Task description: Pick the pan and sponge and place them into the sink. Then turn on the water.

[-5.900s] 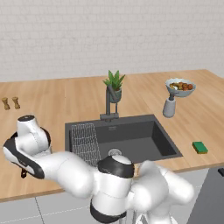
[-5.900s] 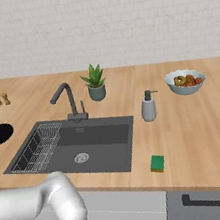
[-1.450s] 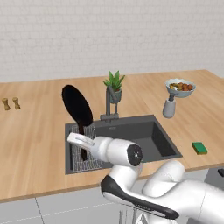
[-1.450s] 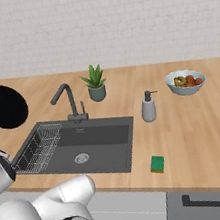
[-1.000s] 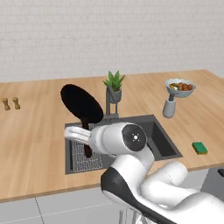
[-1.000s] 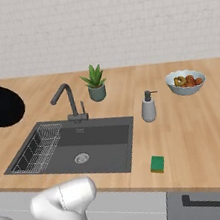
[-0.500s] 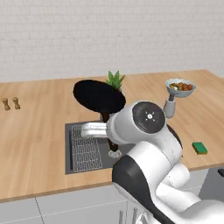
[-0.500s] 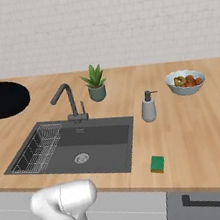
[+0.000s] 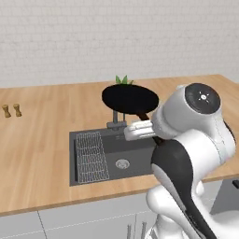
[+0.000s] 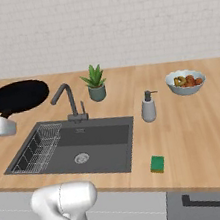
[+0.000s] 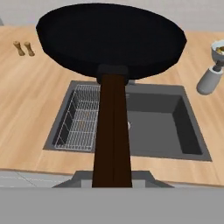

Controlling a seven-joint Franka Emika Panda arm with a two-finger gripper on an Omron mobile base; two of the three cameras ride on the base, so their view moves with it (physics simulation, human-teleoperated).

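From the left base view, the pan [image 9: 130, 98] hangs flat in the air above the back edge of the sink [image 9: 112, 156], with its brown handle running back and down toward the arm. The tool [image 9: 145, 122] is clamped shut on that handle. The basin lies below the pan and a little toward the robot, but I judge the coming move to be mostly sideways to the right.

In the right base view, the pan [image 10: 19, 93] sits off to the left of the faucet [image 10: 67, 102], above the bench beside the sink's [image 10: 104, 134] left rim, over the wire rack [image 10: 35, 150] side. The sponge [image 10: 157, 163] rests on the bench just right of the basin's near corner, well apart from the pan.

In the hand view, the handle runs straight up the middle to the pan [image 11: 110, 39], and the sink [image 11: 162, 122] opens directly beneath it, with the rack [image 11: 79, 124] at its left.
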